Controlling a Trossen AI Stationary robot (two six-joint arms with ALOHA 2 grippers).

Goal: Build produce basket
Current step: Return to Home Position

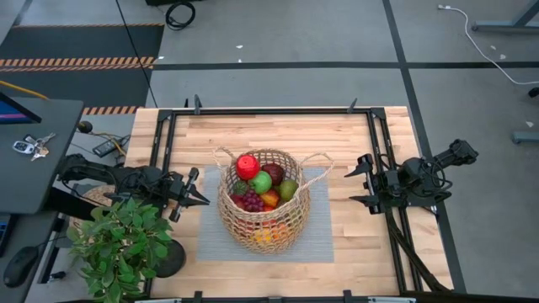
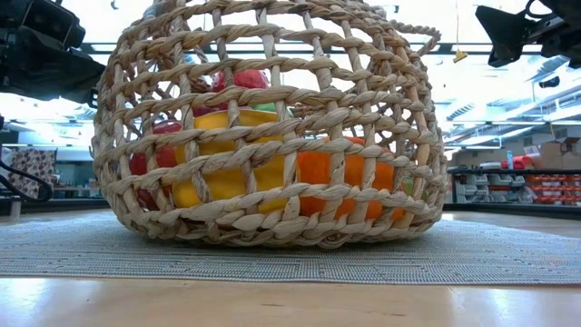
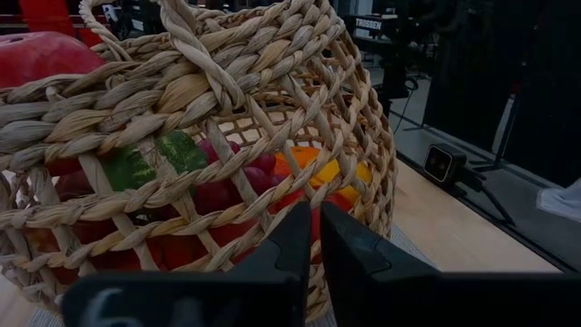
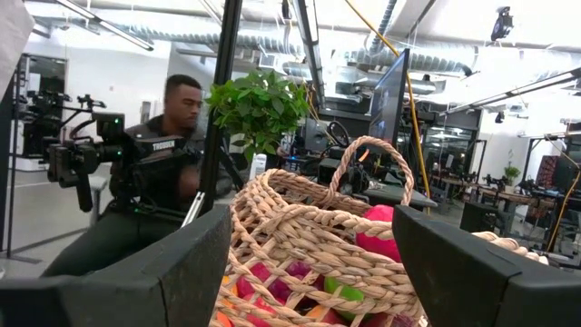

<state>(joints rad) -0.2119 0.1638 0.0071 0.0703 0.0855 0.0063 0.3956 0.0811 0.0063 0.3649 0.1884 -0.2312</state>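
Observation:
The tan wicker basket [image 1: 265,202] stands upright on a grey mat [image 1: 324,240] at the table's middle. It holds the produce: a red apple [image 1: 248,166] on top, a green apple [image 1: 262,182], purple grapes [image 1: 251,202], and orange and yellow pieces [image 2: 327,173] low down. My left gripper [image 1: 205,199] is shut and level just left of the basket's wall [image 3: 227,182], with nothing between its fingers. My right gripper [image 1: 352,185] stands open to the right of the basket, apart from it, with the basket's loop handle [image 4: 372,150] ahead of its fingers.
A potted green plant [image 1: 122,244] stands at the table's near left corner, close to my left arm. Black frame rails [image 1: 269,111] run along the table's far and side edges. A person [image 4: 172,136] sits beyond the table's left side.

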